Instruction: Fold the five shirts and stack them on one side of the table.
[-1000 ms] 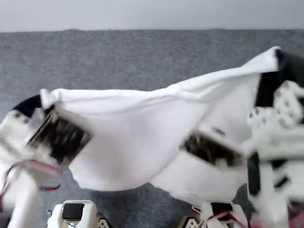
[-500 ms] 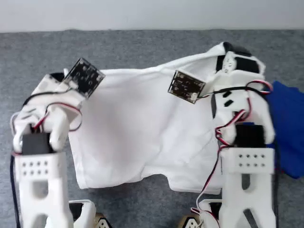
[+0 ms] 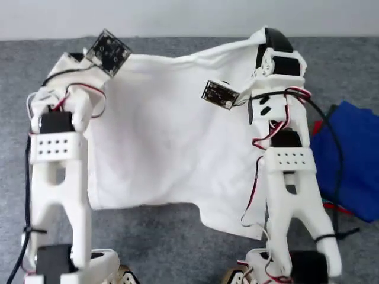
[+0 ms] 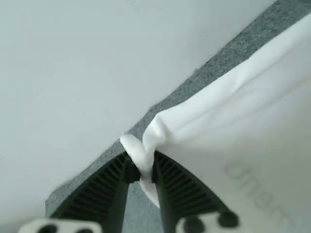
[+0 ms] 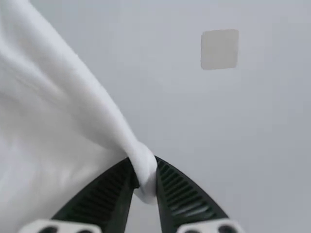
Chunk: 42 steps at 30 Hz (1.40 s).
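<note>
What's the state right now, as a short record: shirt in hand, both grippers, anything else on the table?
shirt in hand: white shirt, unfolded, spread over the grey table
left gripper: shut on a bunch of the shirt's far edge
right gripper: shut on the far edge at the other end
other item: blue garment beside the right arm
folds: none visible
</note>
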Each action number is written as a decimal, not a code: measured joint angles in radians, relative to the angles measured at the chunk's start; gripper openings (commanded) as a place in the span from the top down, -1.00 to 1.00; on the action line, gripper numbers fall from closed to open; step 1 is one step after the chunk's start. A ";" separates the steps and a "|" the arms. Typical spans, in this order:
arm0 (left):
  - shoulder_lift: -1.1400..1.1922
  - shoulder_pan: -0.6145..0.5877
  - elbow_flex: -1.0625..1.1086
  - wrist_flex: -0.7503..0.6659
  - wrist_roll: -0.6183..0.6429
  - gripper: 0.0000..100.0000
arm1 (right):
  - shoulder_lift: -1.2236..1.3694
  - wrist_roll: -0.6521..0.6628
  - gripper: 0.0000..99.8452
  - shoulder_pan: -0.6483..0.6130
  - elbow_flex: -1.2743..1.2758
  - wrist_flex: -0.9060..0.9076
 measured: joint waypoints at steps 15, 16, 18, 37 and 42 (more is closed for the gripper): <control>0.264 0.000 -0.117 0.120 -0.009 0.97 | 0.097 0.006 0.98 0.000 -0.063 0.201; 0.281 0.000 -0.117 0.150 -0.021 0.97 | 0.078 0.006 0.98 0.000 -0.063 0.273; 0.304 0.000 -0.117 0.216 -0.063 0.97 | 0.034 0.006 0.98 0.000 -0.063 0.419; 0.334 -0.002 -0.124 0.641 -0.146 0.97 | -0.373 -0.206 0.97 -0.041 -0.063 1.583; 0.334 -0.015 -0.124 0.666 -0.133 0.97 | -0.402 -0.339 0.97 -0.114 -0.064 1.821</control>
